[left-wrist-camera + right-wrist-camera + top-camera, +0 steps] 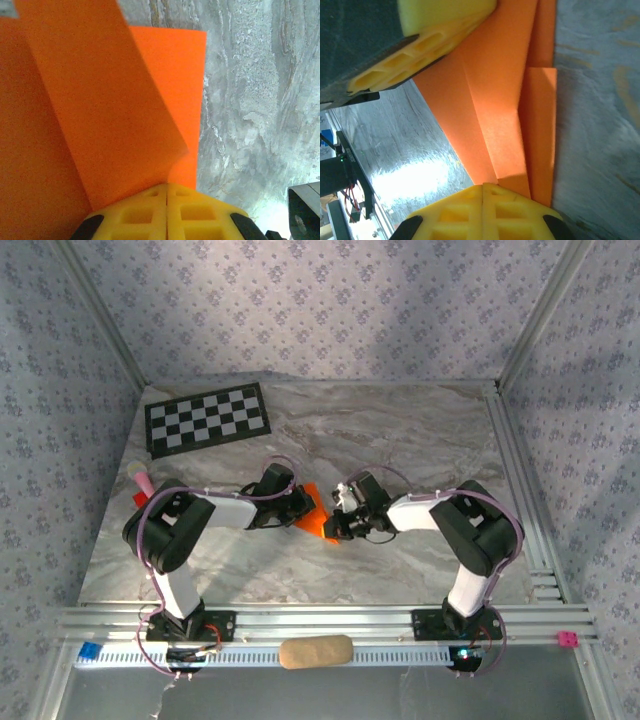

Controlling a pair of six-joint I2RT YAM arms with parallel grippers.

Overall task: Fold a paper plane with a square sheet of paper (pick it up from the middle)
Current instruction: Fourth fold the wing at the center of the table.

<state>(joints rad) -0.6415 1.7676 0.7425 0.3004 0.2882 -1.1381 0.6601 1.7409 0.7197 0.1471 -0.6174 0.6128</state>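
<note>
Grey-veined marble tabletop point(420, 450), enclosed by walls point(330, 300) papered in a pale floral pattern, with aluminium corner posts point(108, 325) and grooved rails point(330, 622) along the near edge. A checkerboard sheet point(207, 419) lies flat toward the far left corner, and a small red and pink object point(142, 488) sits at the left edge. Near the table's centre is the orange sheet of paper point(318, 515), creased into overlapping flaps. The left gripper point(166, 190) and right gripper point(482, 190) each pinch an edge of it, jaws pressed together.
</note>
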